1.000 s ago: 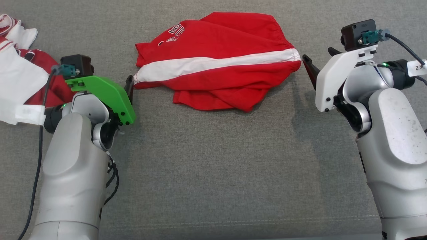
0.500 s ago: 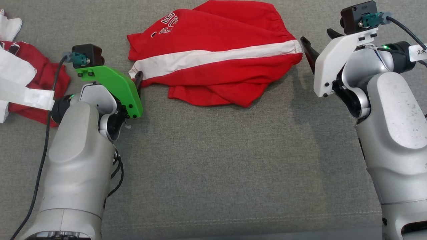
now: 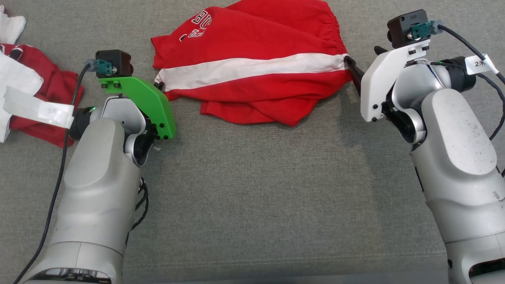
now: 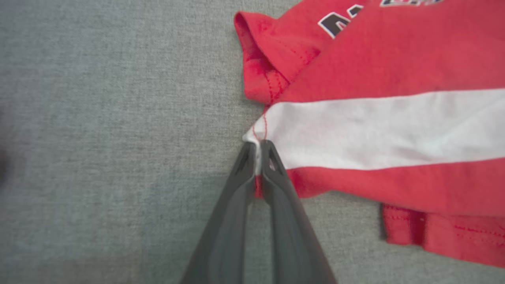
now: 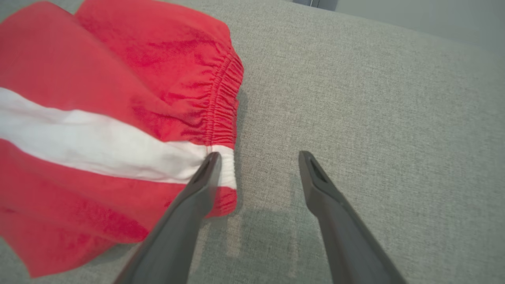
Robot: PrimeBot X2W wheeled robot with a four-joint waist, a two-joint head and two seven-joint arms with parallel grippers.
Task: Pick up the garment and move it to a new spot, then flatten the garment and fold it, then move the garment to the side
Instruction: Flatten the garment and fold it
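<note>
The garment (image 3: pixel 252 67) is a pair of red shorts with a white stripe and an elastic waistband, lying crumpled on the grey fabric surface at the top centre. My left gripper (image 4: pixel 257 148) is shut on the white-striped left edge of the garment (image 4: pixel 375 126), the cloth pinched between its tips. In the head view the left gripper (image 3: pixel 159 86) is mostly hidden under its green mount. My right gripper (image 5: pixel 258 157) stands open at the waistband end of the garment (image 5: pixel 98 134), its left finger (image 5: pixel 205 177) over the hem and its right finger over bare surface.
A second heap of red and white clothing (image 3: pixel 27 90) lies at the far left, beside my left arm. The grey fabric surface (image 3: pixel 252 197) stretches wide between and in front of both arms. Cables trail from both wrists.
My left gripper has shut on the garment's left edge. My right gripper has come in against the waistband end, still open. The head camera has shifted a little.
</note>
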